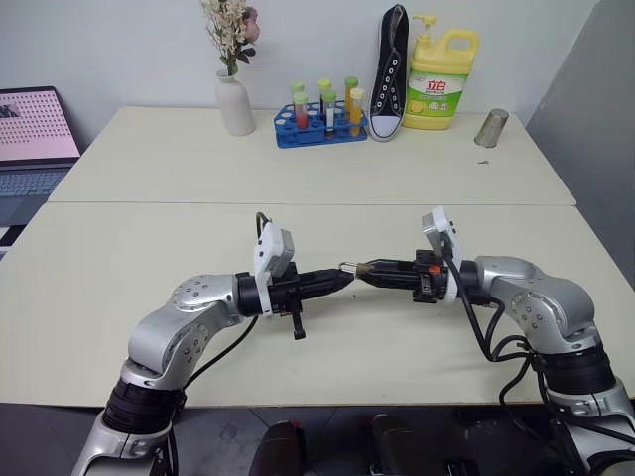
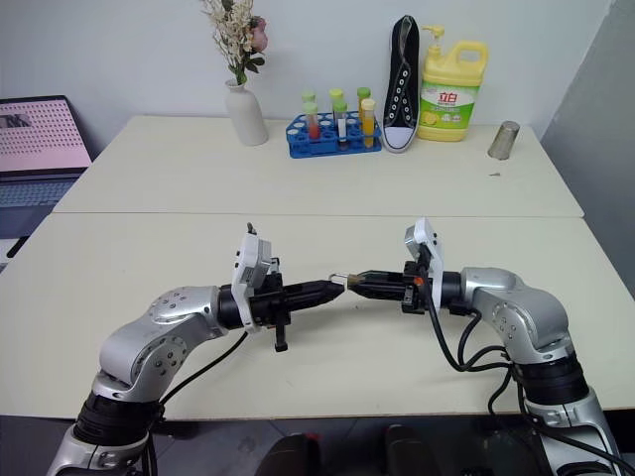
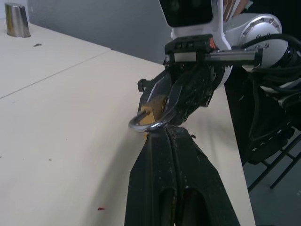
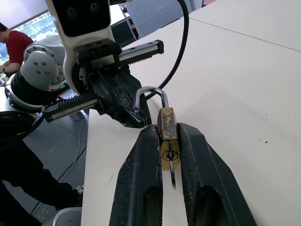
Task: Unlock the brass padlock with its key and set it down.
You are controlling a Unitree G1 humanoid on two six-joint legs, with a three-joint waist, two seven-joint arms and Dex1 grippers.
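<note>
Padlock [image 4: 168,134] clamped (right gripper [image 4: 168,141]).

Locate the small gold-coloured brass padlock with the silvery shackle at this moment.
The small brass padlock is clamped between the right gripper's black fingers, held above the near cream table. Its shackle points at the shut left gripper, close beside it.

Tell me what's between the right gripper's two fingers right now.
The brass padlock, clamped between the right gripper's fingers, key in its keyhole, shackle toward the left gripper. The right wrist view shows it.
</note>
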